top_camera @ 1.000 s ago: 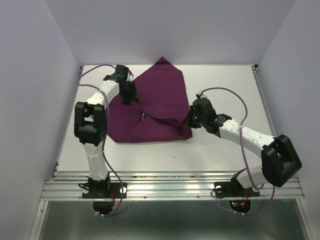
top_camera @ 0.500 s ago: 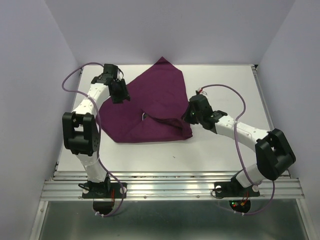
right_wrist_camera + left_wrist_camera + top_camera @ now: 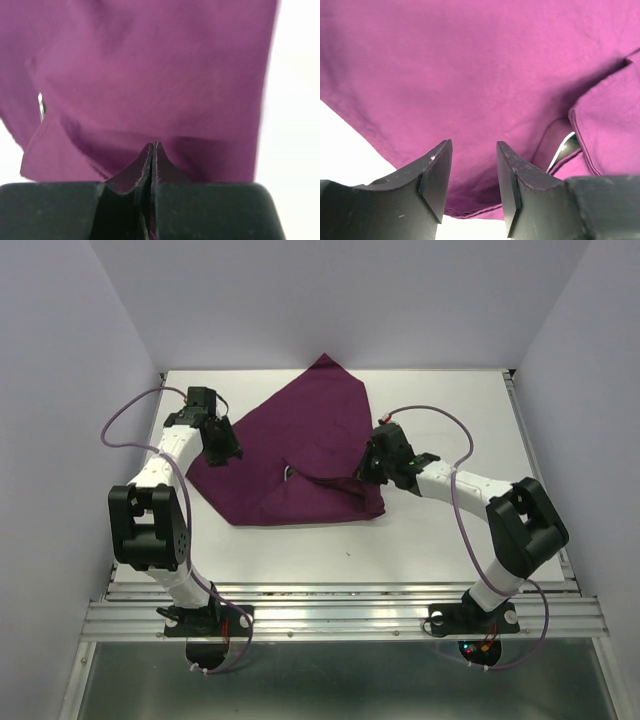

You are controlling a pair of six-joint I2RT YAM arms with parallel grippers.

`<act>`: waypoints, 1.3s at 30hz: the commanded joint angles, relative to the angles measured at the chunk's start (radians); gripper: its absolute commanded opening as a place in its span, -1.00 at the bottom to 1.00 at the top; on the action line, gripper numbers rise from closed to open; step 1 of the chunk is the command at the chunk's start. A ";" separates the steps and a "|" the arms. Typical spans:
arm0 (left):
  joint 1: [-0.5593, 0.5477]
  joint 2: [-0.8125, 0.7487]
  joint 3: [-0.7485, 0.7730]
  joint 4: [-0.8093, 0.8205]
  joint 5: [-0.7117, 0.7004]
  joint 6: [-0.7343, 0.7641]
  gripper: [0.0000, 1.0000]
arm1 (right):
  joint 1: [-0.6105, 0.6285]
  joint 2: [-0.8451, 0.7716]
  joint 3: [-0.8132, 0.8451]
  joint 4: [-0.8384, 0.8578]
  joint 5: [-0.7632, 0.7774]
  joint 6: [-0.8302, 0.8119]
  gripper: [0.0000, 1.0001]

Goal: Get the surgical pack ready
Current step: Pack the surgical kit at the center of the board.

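The dark purple cloth (image 3: 300, 455) lies partly folded in the middle of the table. A sliver of the steel tray (image 3: 288, 473) peeks from under a fold; it also shows in the left wrist view (image 3: 565, 147) and the right wrist view (image 3: 41, 107). Gauze pads and instruments are hidden. My left gripper (image 3: 222, 448) is over the cloth's left corner; in the left wrist view it (image 3: 474, 150) is open, with the cloth's hem (image 3: 470, 210) below the gap. My right gripper (image 3: 368, 468) is low over the cloth's right flap; in the right wrist view it (image 3: 154, 146) is shut, with no cloth visibly between the jaws.
White table (image 3: 450, 540) enclosed by pale walls on three sides. A metal rail (image 3: 340, 612) runs along the near edge by the arm bases. Purple cables (image 3: 130, 415) loop beside each arm.
My left gripper has moved left and toward me, and the cloth's left corner is no longer hidden by the arm. My right gripper has shifted left and away, further over the right flap.
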 commanded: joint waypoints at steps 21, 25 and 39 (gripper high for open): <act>0.104 -0.080 -0.146 0.068 -0.027 -0.090 0.02 | 0.058 -0.152 -0.328 0.292 -0.231 0.018 -0.99; 0.120 -0.074 -0.177 0.080 -0.036 -0.104 0.03 | 0.068 -0.132 -0.412 0.427 -0.206 0.027 -0.99; 0.184 -0.011 -0.206 0.125 -0.066 -0.122 0.28 | 0.068 -0.057 -0.570 0.757 -0.188 0.026 -0.99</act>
